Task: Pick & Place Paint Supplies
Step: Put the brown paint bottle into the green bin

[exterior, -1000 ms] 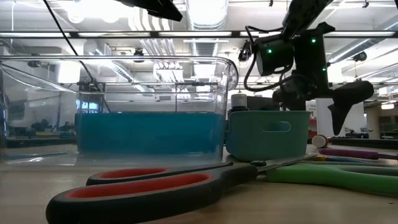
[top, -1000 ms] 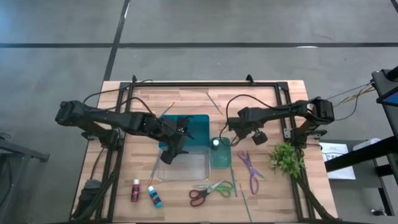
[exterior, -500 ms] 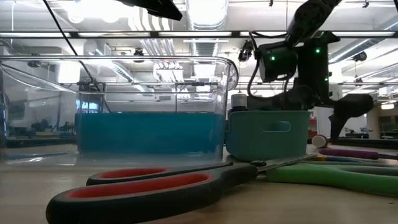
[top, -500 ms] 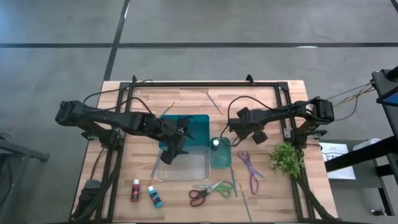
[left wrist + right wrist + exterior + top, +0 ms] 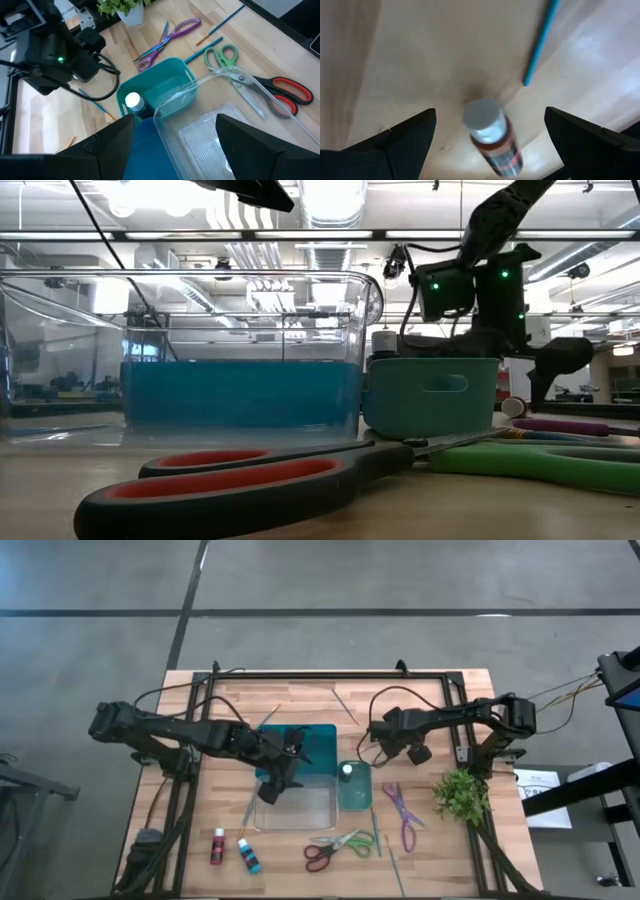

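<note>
A red-brown paint bottle (image 5: 492, 142) with a pale cap lies on its side on the wood; its cap end (image 5: 513, 407) shows in the low view. My right gripper (image 5: 490, 116) hangs open just above it, one finger on either side, touching nothing. My left gripper (image 5: 175, 127) stands open over the clear container (image 5: 215, 120), with nothing between its fingers. A dark bottle (image 5: 346, 771) with a white cap stands in the teal container (image 5: 356, 796). Red (image 5: 217, 846) and blue (image 5: 249, 856) bottles, red-green scissors (image 5: 335, 848) and purple scissors (image 5: 401, 813) lie near the front edge.
A teal brush (image 5: 540, 42) lies just beyond the bottle. More thin brushes (image 5: 343, 703) lie scattered over the table. A green plant sprig (image 5: 461, 796) stands at the right. A teal bin stands under the left arm. A black frame (image 5: 330, 677) runs along the far edge.
My right gripper has sunk toward the table and shifted slightly toward the far side, coming down over the lying bottle; it has stayed open. Nothing on the table has moved.
</note>
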Robot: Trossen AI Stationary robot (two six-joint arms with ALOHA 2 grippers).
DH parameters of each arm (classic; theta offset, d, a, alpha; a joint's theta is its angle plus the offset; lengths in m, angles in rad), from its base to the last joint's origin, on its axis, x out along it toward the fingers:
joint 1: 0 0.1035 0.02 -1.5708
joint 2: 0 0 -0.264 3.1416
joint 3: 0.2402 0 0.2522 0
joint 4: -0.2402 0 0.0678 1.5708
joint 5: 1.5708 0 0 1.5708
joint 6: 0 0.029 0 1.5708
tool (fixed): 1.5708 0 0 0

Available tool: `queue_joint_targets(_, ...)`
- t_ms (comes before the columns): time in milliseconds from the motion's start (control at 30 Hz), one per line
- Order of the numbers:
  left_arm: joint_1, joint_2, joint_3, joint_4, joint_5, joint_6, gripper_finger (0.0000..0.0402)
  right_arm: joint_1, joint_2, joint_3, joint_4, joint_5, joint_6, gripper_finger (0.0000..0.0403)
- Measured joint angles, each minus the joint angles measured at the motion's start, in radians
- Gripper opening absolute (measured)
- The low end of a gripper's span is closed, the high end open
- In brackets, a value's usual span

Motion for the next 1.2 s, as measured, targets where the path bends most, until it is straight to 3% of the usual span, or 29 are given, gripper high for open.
queue_joint_targets(867, 0.000, 0.000, 0.000, -0.005, 0.008, -0.003, 0.0288, -0.025, 0.000, -0.002, 0.007, -0.028, -0.013, 0.0365)
queue_joint_targets(1200, 0.000, 0.000, 0.000, -0.005, 0.015, -0.003, 0.0288, -0.025, 0.000, -0.009, 0.008, -0.037, -0.016, 0.0249)
